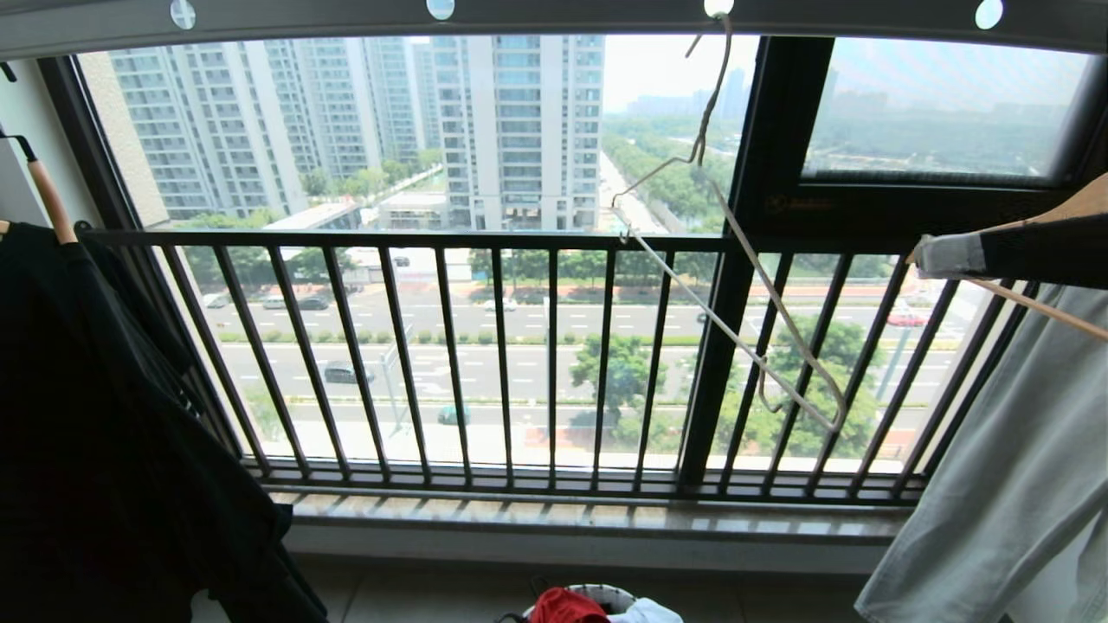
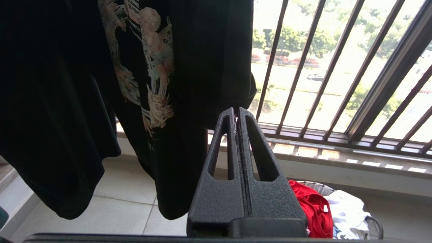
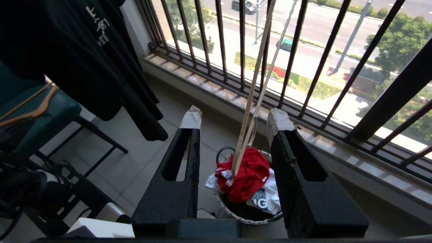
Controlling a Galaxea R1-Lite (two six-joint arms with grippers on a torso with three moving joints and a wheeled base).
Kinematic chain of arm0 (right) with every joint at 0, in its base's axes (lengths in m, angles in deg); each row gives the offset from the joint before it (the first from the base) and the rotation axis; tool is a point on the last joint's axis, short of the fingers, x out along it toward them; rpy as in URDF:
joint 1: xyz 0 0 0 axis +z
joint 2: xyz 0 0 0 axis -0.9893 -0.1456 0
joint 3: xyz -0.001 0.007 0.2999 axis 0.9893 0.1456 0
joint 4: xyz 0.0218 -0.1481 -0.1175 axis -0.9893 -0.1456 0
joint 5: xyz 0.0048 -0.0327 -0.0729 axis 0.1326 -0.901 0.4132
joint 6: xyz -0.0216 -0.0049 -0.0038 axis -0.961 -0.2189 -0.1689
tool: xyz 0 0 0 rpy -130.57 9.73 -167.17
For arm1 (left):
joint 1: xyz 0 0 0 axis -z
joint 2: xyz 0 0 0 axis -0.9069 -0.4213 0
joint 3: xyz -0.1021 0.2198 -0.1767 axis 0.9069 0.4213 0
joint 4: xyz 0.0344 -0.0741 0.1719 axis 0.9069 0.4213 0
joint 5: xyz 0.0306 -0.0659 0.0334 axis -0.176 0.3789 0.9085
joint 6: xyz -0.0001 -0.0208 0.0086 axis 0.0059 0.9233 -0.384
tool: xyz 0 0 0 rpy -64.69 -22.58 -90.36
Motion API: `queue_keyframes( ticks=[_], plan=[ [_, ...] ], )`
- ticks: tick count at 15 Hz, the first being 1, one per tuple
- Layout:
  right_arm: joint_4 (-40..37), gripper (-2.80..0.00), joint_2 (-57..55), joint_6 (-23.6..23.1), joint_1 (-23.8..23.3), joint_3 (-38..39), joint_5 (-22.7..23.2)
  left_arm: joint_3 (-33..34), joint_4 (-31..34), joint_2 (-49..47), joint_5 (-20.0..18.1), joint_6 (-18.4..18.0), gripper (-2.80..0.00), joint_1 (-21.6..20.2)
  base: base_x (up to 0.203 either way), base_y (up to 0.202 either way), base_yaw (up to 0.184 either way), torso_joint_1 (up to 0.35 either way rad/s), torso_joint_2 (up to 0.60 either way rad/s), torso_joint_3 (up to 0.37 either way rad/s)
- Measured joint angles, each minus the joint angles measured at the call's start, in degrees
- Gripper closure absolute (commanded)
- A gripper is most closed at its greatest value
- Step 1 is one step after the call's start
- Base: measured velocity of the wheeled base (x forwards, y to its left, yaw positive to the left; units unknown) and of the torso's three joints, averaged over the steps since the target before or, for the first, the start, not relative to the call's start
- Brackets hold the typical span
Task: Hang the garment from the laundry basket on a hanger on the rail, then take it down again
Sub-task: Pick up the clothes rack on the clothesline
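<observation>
Hanger (image 1: 736, 285) on rail (image 1: 554, 13), w/ garment (image 1: 567, 607) in basket (image 1: 613, 595) below, floor level.

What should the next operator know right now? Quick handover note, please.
Left gripper: fingers shut, empty, parked beside the black T-shirt.
Right gripper: fingers open, empty, above the laundry basket, with the hanger's lower end beyond their tips, not gripped.
Hanger hangs bare and tilted from a hole in the rail.
Red garment lies bunched in the basket on a white T-shirt.
Done: nothing visible. Left: pick garment, hang it, take it down.
</observation>
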Motion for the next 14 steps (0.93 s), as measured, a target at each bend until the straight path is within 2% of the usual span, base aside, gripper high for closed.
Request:
queue_keyframes(
  ticks=[5, 9, 14],
  plan=[
    [-2.06, -2.80, -9.60, -0.16, 2.81, -8.87, -7.54, 0.00, 0.00, 0.00, -0.05, 0.00, 0.00, 0.00, 0.000, 0.000, 0.000, 0.000, 0.00, 0.000],
    [-1.92, -2.80, -14.70, -4.04, 2.67, -11.98, -12.37, 0.00, 0.00, 0.00, 0.00, 0.00, 0.00, 0.00, 0.000, 0.000, 0.000, 0.000, 0.00, 0.000],
    [-1.73, -2.80, -19.50, -6.13, -0.17, -13.27, -13.38, 0.00, -0.02, 0.00, -0.03, 0.01, 0.00, 0.00, 0.000, 0.000, 0.000, 0.000, 0.00, 0.000]
  ],
)
